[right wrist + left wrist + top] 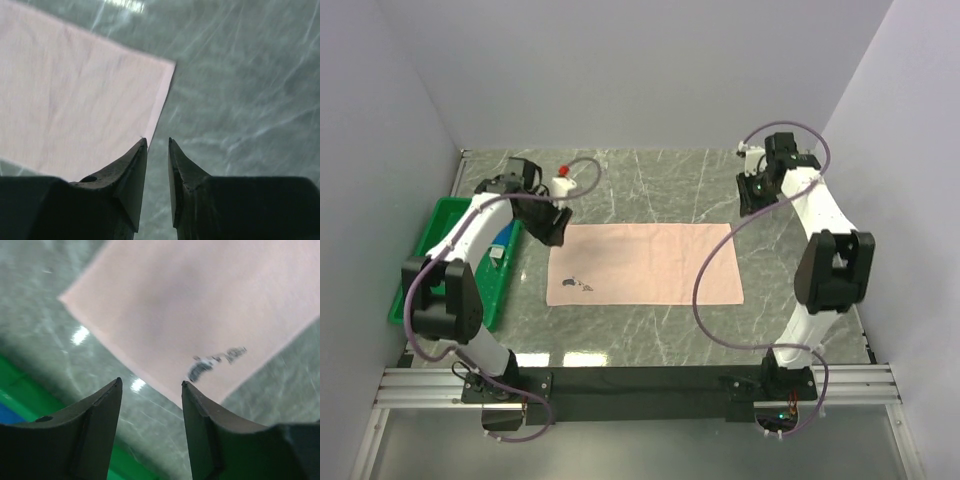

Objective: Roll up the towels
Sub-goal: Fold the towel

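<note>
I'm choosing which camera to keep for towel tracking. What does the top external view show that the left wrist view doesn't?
Only top external: nearly the whole pink towel spread flat and unrolled, three corners visible, plus the right arm. Only left wrist: the left end effector up close, fingers apart with nothing between them, near one towel corner. Both: the towel's dark print, the green tray and the marbled table.
</note>
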{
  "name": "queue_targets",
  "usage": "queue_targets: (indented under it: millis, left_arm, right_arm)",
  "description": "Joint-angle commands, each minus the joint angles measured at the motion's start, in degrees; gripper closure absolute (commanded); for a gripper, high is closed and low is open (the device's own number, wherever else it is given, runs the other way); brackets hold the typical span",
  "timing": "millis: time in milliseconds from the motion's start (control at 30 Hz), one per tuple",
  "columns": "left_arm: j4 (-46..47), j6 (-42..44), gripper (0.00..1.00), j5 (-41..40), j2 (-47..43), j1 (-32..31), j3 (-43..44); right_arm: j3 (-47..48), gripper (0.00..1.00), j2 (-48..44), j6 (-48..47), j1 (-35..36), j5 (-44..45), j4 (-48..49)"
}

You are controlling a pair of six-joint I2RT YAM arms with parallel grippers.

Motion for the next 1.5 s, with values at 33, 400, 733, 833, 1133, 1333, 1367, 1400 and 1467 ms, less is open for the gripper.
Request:
queue_targets:
  millis: [33, 400, 733, 833, 1133, 1333, 1367, 1400, 1467]
  left_arm:
    - [3.34, -4.87, 0.41, 4.41, 5.16, 5.14, 6.36]
    - [7.22, -11.12, 0.4, 0.98, 11.94, 8.31, 11.65]
    - [6.96, -10.68, 0.37, -0.69, 14.92, 8.31, 13.31]
    - [6.78, -10.42, 0.37, -1.12, 16.24, 8.31, 14.81]
    - [7.05, -11.56, 0.38, -1.74, 19.94, 8.31, 17.27]
    - [7.49, -11.56, 0.38, -1.39, 19.94, 8.31, 16.75]
    - [7.66, -11.48, 0.39, -1.39, 19.85, 8.31, 16.57]
    - [7.84, -11.56, 0.38, -1.39, 19.68, 8.31, 16.48]
    - [7.75, -11.48, 0.38, -1.39, 19.76, 8.31, 16.57]
  right_arm:
    - [8.94, 0.7, 10.05, 5.14, 0.01, 2.04, 1.13]
    - [19.42, 0.64, 24.56, 7.69, 0.36, 1.77, -0.37]
    - [14.85, 0.6, 27.02, 7.96, 3.97, 6.7, 2.27]
    - [14.76, 0.63, 27.81, 8.04, 4.32, 6.79, 1.74]
    - [13.44, 0.64, 26.77, 8.92, 4.15, 7.67, 1.66]
    - [13.79, 0.59, 23.43, 9.98, 3.53, 6.35, 1.48]
    - [14.49, 0.59, 23.25, 10.24, 3.35, 5.82, 1.3]
    - [14.84, 0.59, 23.07, 10.42, 2.92, 5.21, 1.04]
    - [16.07, 0.59, 23.16, 10.51, 2.65, 3.71, 0.25]
